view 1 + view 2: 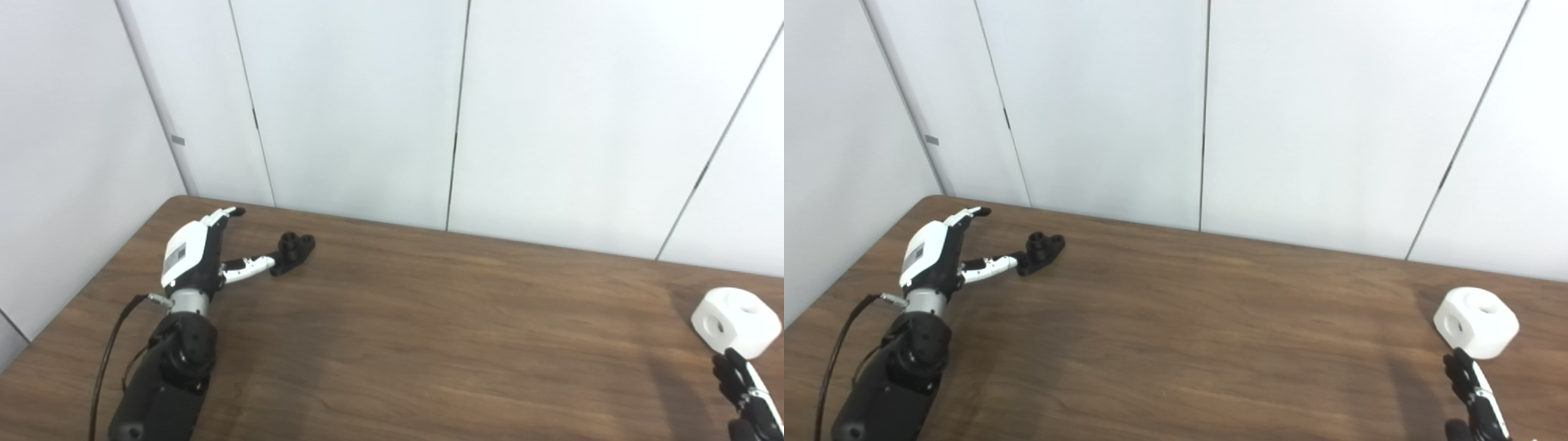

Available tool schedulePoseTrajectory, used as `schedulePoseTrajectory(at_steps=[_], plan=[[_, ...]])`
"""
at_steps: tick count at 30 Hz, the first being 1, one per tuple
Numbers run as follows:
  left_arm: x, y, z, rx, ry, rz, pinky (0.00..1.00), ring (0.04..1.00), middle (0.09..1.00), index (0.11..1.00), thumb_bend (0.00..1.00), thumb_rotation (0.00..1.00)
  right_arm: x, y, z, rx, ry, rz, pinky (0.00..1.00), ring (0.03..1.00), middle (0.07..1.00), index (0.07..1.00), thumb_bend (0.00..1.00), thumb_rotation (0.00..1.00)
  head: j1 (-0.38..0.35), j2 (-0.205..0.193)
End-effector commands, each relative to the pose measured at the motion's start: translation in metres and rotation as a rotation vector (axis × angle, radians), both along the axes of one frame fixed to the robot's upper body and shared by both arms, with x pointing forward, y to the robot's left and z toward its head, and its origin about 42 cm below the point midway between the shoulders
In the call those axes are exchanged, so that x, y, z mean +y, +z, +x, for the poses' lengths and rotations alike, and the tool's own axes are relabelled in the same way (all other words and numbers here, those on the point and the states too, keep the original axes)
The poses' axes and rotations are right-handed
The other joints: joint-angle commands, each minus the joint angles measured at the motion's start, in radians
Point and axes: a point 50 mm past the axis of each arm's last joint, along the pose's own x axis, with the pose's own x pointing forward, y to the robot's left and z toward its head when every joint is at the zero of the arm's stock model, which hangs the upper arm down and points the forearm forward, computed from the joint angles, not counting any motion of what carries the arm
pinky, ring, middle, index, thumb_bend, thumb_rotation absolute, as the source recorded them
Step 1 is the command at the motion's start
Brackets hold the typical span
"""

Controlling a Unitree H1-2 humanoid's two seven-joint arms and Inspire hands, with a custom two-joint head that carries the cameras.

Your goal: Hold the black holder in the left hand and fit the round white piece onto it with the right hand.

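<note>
Two hands show in the left eye view, one at each side of a brown wooden desk (429,318). The left hand (196,257) lies at the far left, its fingers (223,214) spread toward the far edge and its thumb stretched to the right. The thumb tip reaches the near end of the black holder (294,250); whether it touches or stops just short cannot be told. The holder rests on the desk and nothing is gripped. At the near right edge, only some dark fingers of the right hand (744,386) rise into the picture, tips just below the round white piece (738,321). That piece sits on the desk at the right side, with a hole in its top and another in its side. How far this hand is opened cannot be told, as most of it is cut off.

In the right eye view the left hand (937,254) is again splayed, thumb pointing at the black holder (1042,251) at the far left. The round white piece (1477,321) stands at the right, well apart from the holder. The right hand (1473,395) shows as a few fingers just near of the piece, holding nothing visible. White wall panels (1304,122) stand behind the desk.
</note>
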Motion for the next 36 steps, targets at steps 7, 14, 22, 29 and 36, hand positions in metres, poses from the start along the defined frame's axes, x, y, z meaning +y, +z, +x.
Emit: schedulePoseTrajectory(at_steps=[7,14,22,29,36], plan=[[0.005,0.017,0.038,-0.082,0.008,0.034,0.97,0.925,0.887,0.798,0.88,0.35,0.016,-0.043,-0.033,0.163,-0.04,0.082,0.93,0.923,0.918,0.938,0.45,1.0,-0.009,0.007],[-0.004,0.013,0.046,-0.015,0.016,0.035,0.99,0.929,0.893,0.79,0.91,0.38,0.017,-0.043,-0.034,0.16,-0.044,0.084,0.93,0.917,0.913,0.931,0.44,1.0,-0.018,0.012],[-0.014,0.008,0.044,0.026,0.005,0.028,0.97,0.932,0.888,0.791,0.93,0.46,0.019,-0.042,-0.034,0.155,-0.041,0.087,0.92,0.917,0.915,0.932,0.45,1.0,-0.02,0.013],[-0.017,0.003,0.041,0.028,0.008,0.039,0.95,0.92,0.884,0.787,0.92,0.47,0.02,-0.042,-0.033,0.159,-0.031,0.093,0.93,0.92,0.917,0.934,0.45,1.0,-0.021,0.013],[-0.022,0.004,0.041,0.074,0.046,0.048,0.95,0.931,0.892,0.796,0.91,0.46,0.021,-0.04,-0.035,0.182,-0.042,0.083,0.98,0.96,0.949,0.965,0.45,1.0,-0.021,0.012]])
